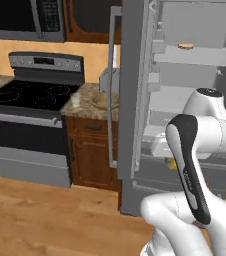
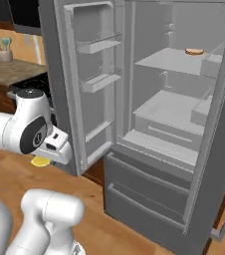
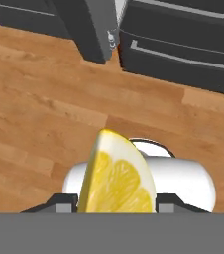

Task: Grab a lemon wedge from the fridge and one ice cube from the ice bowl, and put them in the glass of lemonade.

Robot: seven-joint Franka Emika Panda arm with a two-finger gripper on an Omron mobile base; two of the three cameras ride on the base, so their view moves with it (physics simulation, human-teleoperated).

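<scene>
So the gripper (image 3: 115,203) was clamped on the lemon wedge (image 3: 116,173), one dark finger tip pressed against each side in the hand view, cut face toward the camera and rind edge up. That looked like a sensible hold, since gripping across the width of the cut face should stop such a small piece from slipping. The hand pointed down over the wood floor (image 3: 39,109), clear of the fridge (image 2: 149,124), so the wedge hung in the air below the hand, outside the cabinet; it showed as a yellow bit under the white hand in the right base view (image 2: 41,161) and just beside the arm in the left base view (image 1: 172,163). Both fridge doors stood wide open (probably left that way for reach), with a small tan food item (image 2: 194,51) on an upper shelf. On the granite counter (image 1: 80,102) beside the stove (image 1: 30,95) sat the ice bowl (image 1: 105,100). Judging by this, the lemon pick was done, while the ice cube and the drop into the lemonade remained.
</scene>
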